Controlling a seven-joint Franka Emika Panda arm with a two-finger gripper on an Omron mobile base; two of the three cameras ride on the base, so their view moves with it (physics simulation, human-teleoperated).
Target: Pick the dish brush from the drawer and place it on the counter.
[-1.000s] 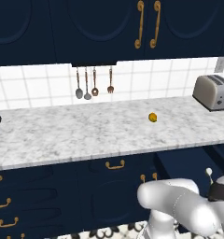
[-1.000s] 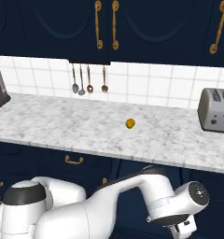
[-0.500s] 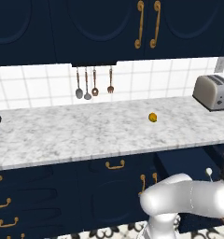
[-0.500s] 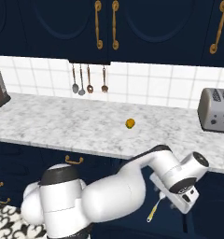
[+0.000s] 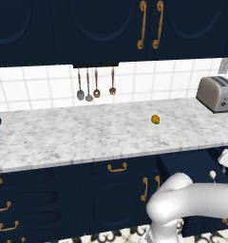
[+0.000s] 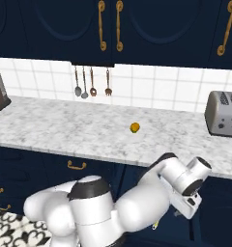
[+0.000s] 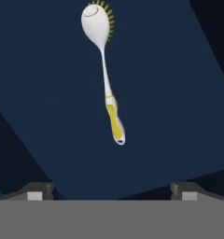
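Dish brush (image 7: 106,70) lies flat on drawer (image 7: 48,93) floor, untouched. Gripper (image 7: 112,191) above it, fingers (image 7: 35,191) spread apart, released.

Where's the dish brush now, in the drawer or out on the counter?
In the drawer: the hand view shows the dish brush lying flat on the drawer floor, ungripped.

Dish brush (image 7: 105,60) (white head, yellow grip) lies flat in the navy drawer (image 7: 170,93).
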